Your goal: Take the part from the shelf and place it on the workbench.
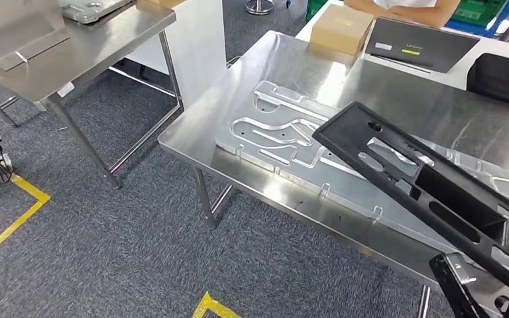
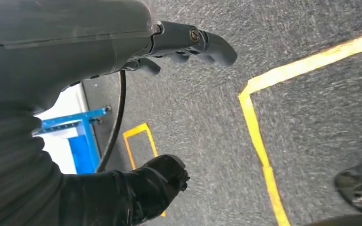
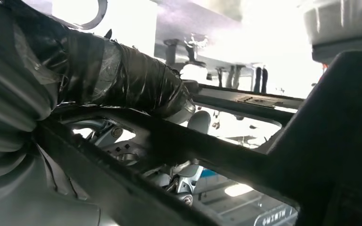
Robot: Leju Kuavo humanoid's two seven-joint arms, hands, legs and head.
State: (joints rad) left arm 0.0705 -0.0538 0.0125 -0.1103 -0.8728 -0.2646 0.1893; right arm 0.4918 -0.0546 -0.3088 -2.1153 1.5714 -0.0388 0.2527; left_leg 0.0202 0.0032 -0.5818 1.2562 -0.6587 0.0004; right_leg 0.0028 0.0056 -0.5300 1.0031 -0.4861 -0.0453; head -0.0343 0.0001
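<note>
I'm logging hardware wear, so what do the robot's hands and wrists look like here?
The left hand has smooth dark grey fingers with a brass-coloured screw, a black thumb, and a black cable looping behind. The right hand has a grey ribbed cover and a thumb wrapped in glossy black tape.

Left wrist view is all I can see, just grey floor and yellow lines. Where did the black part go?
Observer: The black part is over the steel workbench, in the head view.
Operator: Who's holding it?
Observer: The right hand grips one of its bars; the right wrist view shows that close up.
Operator: Is anything on the bench already?
Observer: Yes, a silver machined plate lies flat there, under the part's far end.
</note>
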